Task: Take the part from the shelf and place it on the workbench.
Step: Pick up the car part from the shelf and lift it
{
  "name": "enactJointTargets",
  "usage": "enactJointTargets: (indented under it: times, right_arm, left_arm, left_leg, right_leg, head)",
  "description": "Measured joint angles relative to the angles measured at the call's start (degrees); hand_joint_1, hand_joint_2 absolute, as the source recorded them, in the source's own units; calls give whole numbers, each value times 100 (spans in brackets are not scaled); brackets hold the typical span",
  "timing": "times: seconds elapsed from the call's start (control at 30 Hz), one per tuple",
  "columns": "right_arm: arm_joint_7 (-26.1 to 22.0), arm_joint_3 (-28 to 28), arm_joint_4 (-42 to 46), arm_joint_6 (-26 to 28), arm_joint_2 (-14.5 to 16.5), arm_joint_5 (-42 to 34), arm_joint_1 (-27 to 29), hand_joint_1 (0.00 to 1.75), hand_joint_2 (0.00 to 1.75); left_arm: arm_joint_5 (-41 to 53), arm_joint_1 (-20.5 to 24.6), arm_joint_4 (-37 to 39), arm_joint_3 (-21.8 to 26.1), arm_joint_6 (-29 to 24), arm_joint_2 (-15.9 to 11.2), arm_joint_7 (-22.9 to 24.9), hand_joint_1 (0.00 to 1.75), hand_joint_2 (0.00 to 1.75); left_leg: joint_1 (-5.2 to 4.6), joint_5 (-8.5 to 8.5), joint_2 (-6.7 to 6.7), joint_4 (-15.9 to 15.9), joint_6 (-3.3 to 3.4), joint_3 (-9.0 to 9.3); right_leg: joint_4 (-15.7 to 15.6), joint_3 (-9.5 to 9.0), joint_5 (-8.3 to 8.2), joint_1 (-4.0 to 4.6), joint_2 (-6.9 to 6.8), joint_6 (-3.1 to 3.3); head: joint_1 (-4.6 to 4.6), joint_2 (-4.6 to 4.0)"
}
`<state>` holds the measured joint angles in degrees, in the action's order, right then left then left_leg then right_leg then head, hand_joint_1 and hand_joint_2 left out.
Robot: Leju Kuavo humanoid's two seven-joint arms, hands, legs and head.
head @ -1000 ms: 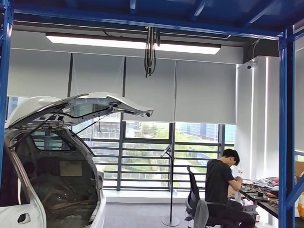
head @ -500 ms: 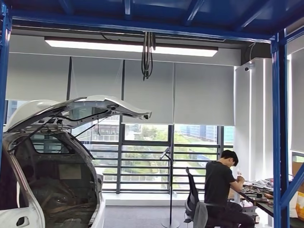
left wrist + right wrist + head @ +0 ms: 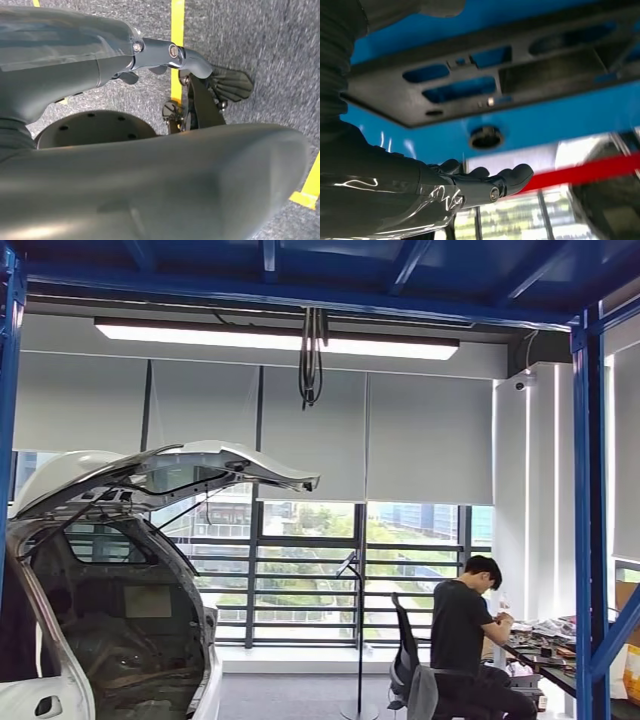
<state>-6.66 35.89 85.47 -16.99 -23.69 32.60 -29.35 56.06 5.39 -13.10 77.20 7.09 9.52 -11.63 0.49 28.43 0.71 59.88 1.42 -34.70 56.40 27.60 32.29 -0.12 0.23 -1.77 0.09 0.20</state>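
In the right wrist view a flat black part (image 3: 471, 85) with several slots and cut-outs lies against the blue shelf (image 3: 554, 120). My right hand (image 3: 478, 185) is stretched out close to the part with a gap between them; its fingers are extended and hold nothing. In the left wrist view my left hand (image 3: 151, 50) hangs over grey carpet, fingers out straight, with nothing in it. The head view looks out through the blue shelf frame (image 3: 590, 520) into the room.
A white car (image 3: 113, 570) with its tailgate raised stands at the left. A person (image 3: 460, 625) sits on an office chair at a cluttered desk (image 3: 551, 640) on the right. A floor lamp (image 3: 359, 640) stands between them. Yellow tape (image 3: 176, 50) marks the carpet.
The head view shifted a little between one second and half a second ago, so the camera moved. Since then the picture has held still.
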Motion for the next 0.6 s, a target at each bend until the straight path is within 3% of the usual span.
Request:
enactJointTargets:
  times: [0.23,0.6]
  right_arm:
    - [-80,760,-837,-160,-333,-584,-464,0,175]
    - [-174,1350,-1529,-11,-334,-658,-861,0,175]
  left_arm:
    - [-5,4,18,0,13,66,90,0,0]
    - [-23,7,21,2,4,124,114,0,0]
  left_leg:
    - [-2,0,2,0,0,1]
    - [3,0,2,0,0,1]
  right_leg:
    - [0,-1,0,0,-1,0]
    - [2,-1,0,3,-1,0]
  head:
    - [0,0]
    - [0,0]
